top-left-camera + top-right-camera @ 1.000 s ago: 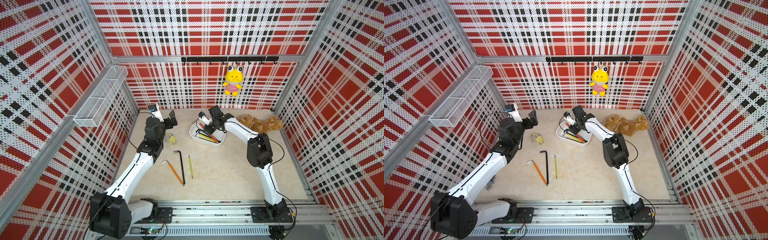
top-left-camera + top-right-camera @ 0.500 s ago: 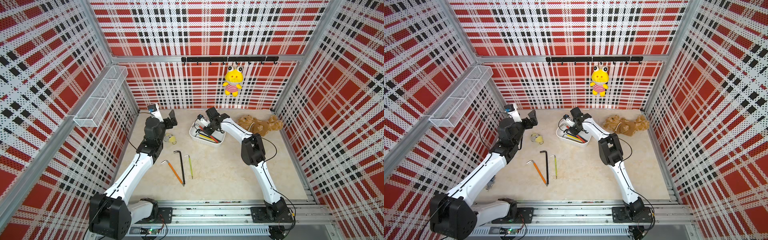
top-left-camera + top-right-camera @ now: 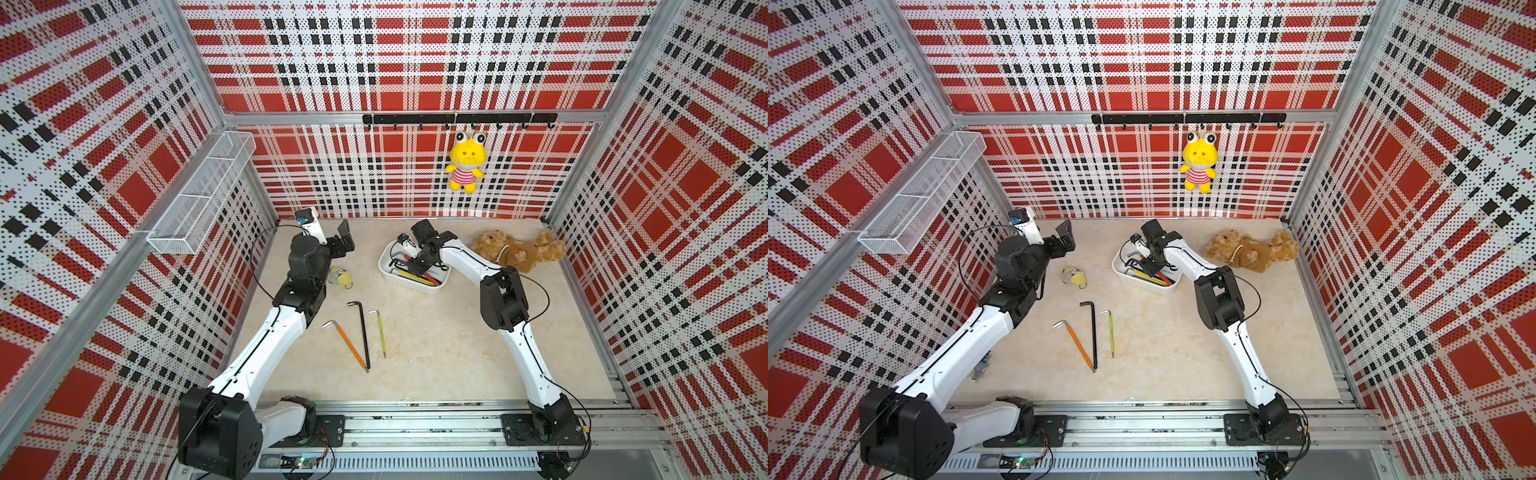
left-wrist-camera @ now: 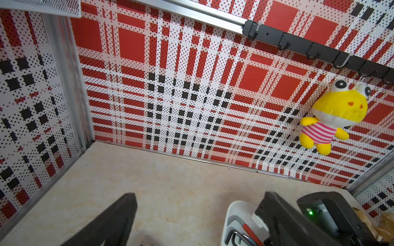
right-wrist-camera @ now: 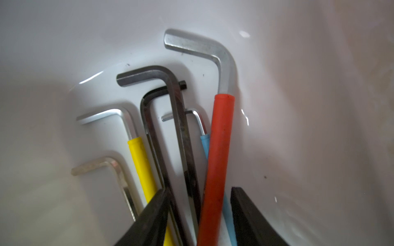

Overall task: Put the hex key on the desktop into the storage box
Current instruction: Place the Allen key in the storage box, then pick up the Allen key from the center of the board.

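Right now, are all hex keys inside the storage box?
No: an orange-handled key, a black key and a green key lie on the desktop outside the storage box.

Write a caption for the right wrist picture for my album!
Right gripper, jaws apart either side of the red-sleeved hex key lying in the white storage box.

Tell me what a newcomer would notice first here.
Red plaid walls surround everything, and a yellow frog plush hangs from the hook rail on the back wall. On the desktop, a brown teddy bear lies near the back, beside the white storage box where the right gripper sits open over coloured hex keys.
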